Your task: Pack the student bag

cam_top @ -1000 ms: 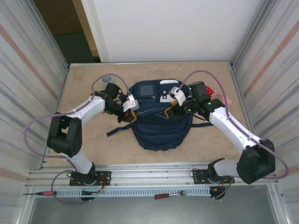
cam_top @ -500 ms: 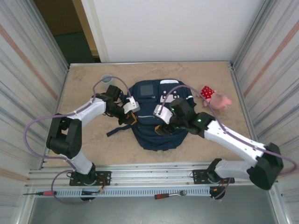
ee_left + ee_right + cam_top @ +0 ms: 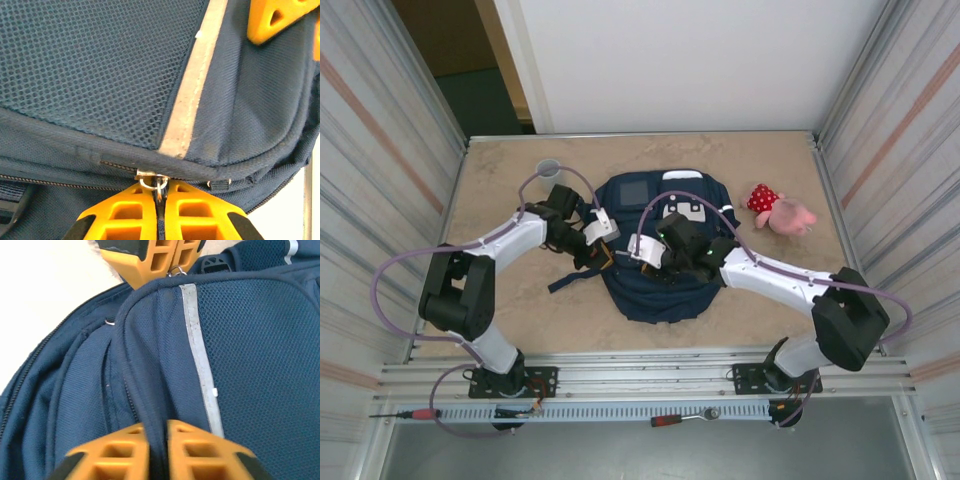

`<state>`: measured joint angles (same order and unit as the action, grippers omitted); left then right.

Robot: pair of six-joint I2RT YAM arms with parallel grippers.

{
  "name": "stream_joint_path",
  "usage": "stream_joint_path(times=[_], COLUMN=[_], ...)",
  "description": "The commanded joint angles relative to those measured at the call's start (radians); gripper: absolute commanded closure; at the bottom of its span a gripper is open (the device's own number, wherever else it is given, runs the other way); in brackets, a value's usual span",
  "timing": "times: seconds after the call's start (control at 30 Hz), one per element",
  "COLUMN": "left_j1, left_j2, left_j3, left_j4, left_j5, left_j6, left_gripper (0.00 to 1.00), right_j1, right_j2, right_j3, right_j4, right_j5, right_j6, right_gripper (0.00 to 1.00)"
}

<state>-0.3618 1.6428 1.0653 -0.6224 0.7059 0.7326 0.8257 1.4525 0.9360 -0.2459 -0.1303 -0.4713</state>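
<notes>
The student bag [image 3: 660,295] lies flat in the middle of the table, navy with a reflective stripe [image 3: 192,85]. At the bag's left side my left gripper [image 3: 607,254] is shut on the metal zipper pull [image 3: 159,182], with its orange jaws [image 3: 161,189] pressed together. My right gripper [image 3: 640,264] reaches across the bag toward the left one. It is shut on a fold of the bag's fabric beside a zipper seam [image 3: 157,427]. The left gripper's fingertips [image 3: 160,257] show just ahead of it, and one right fingertip [image 3: 280,17] shows in the left wrist view.
A pink plush toy with a red dotted part [image 3: 780,210] lies on the table right of the bag. A small grey cup [image 3: 548,167] sits at the back left. Corrugated walls close both sides. A red screwdriver [image 3: 405,412] and a ratchet [image 3: 680,419] lie on the near rail.
My right arm swung from the bag's upper right across to its left half and its jaws closed on the fabric. The plush toy came fully into view. The left gripper stayed put.
</notes>
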Motion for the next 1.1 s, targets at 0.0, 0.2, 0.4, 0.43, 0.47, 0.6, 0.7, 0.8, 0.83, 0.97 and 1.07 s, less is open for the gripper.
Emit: stream_joint_path(times=[0.0, 0.2, 0.4, 0.43, 0.47, 0.6, 0.7, 0.8, 0.83, 0.97, 1.07], left_j1=[-0.021, -0.06, -0.151, -0.165, -0.186, -0.233, -0.232, -0.23, -0.23, -0.226, -0.228], left_j2=[-0.055, -0.113, -0.164, -0.166, -0.163, -0.152, -0.159, -0.171, -0.176, -0.198, -0.207], left_j3=[-0.021, -0.052, -0.089, -0.093, -0.097, -0.111, -0.15, -0.162, -0.166, -0.179, -0.183], left_j4=[-0.032, -0.029, 0.087, 0.113, 0.138, 0.195, 0.238, 0.238, 0.241, 0.269, 0.285], left_j5=[0.029, 0.078, 0.085, 0.081, 0.067, 0.025, -0.058, -0.097, -0.105, -0.162, -0.182], left_j6=[-0.017, -0.075, -0.215, -0.239, -0.267, -0.326, -0.363, -0.379, -0.383, -0.426, -0.459], left_gripper=[1.0, 1.0, 1.0, 1.0, 1.0, 1.0, 1.0, 1.0, 1.0, 1.0, 1.0], right_j1=[-0.028, -0.053, -0.052, -0.054, -0.054, -0.078, -0.124, -0.156, -0.167, -0.267, -0.411], right_j2=[0.015, 0.043, 0.062, 0.06, 0.057, 0.014, -0.079, -0.21, -0.253, -0.412, -0.435], right_j3=[0.032, 0.024, 0.008, 0.003, -0.003, -0.024, -0.051, -0.125, -0.151, -0.245, -0.216], right_j4=[0.057, 0.123, 0.169, 0.176, 0.185, 0.186, 0.129, 0.069, 0.053, 0.004, -0.107], right_j5=[-0.021, -0.035, -0.097, -0.106, -0.112, -0.15, -0.21, -0.227, -0.224, -0.156, -0.062], right_j6=[0.029, 0.085, 0.108, 0.11, 0.116, 0.182, 0.301, 0.358, 0.364, 0.44, 0.673], right_gripper=[1.0, 1.0, 1.0, 1.0, 1.0, 0.83, 0.55, 0.41, 0.4, 0.34, 0.32])
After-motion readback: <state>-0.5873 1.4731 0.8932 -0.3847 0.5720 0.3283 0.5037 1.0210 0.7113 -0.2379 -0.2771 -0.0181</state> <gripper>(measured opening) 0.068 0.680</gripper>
